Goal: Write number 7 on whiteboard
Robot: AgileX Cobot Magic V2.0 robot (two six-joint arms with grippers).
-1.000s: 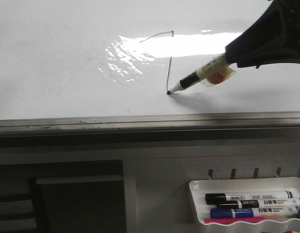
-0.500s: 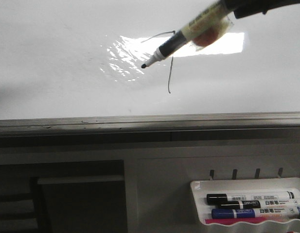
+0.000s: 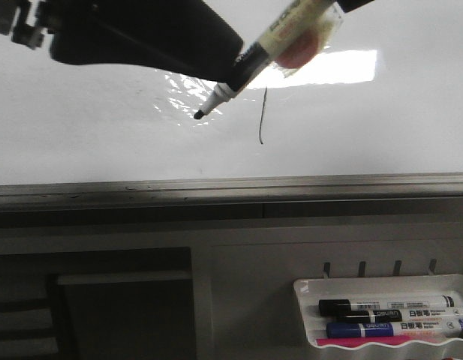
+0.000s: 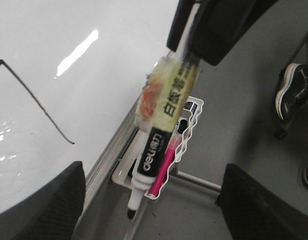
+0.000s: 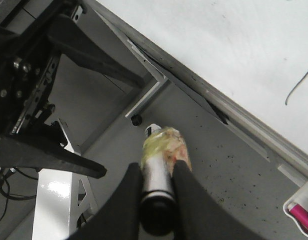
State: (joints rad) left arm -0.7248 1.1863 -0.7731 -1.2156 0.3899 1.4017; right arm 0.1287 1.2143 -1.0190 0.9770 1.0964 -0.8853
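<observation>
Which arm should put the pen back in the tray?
Probably the right gripper: shut on the pen, with the tray on its side. The left gripper hangs open, empty.

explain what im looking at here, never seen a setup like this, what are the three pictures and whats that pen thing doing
This is a robot with two arms, each ending in a two-fingered pincer. The front view looks forward at a large glossy white whiteboard standing upright. The other two pictures come from small cameras on the arms' wrists.

The right pincer is shut on a black-and-white marker wrapped in yellowish tape, its uncapped tip lifted just off the board. The dark shape crossing the front view's upper left is the left arm; its left pincer is open and holds nothing.

On the board is a thin dark hand-drawn number 7, clearest in the left wrist view; in the front view only its stem shows, the rest hidden behind the marker. Below the board's grey edge hangs a small white tray holding spare markers.
</observation>
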